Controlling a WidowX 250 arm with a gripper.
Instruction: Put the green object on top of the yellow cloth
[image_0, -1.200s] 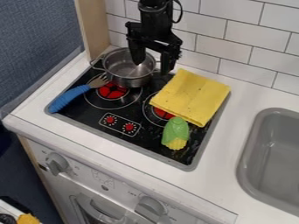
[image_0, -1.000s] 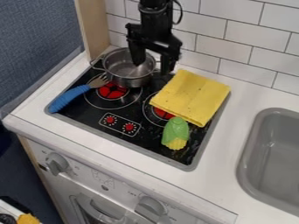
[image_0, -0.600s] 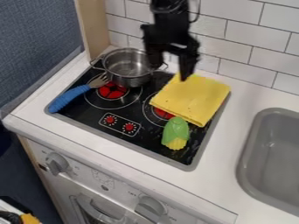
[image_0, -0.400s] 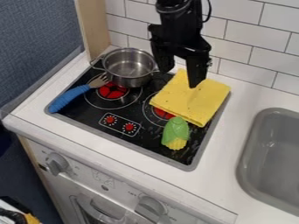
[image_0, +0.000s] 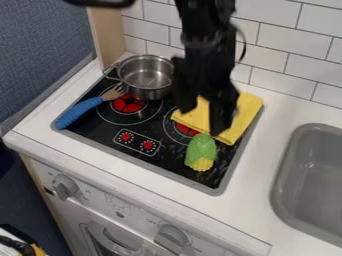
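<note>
- End effector: over the cloth, 2 fingers spread, gap between them, nothing pinched.
- Corn (green husk, yellow kernels): on the stove, lower right part, husk end toward the cloth. Just off the cloth's lower edge or touching it, can't tell which.
- Corn is not on the cloth. 0 contact with the end effector visible.
- Cloth: folded, lies on the stove's right side, partly over 1 red burner.
- Pot: metal, back left of stove, 2 handles.
- Fork: blue handle, left side of stove, tines toward the pot.
- Sink: grey, right of stove, set in the white worktop.
</note>
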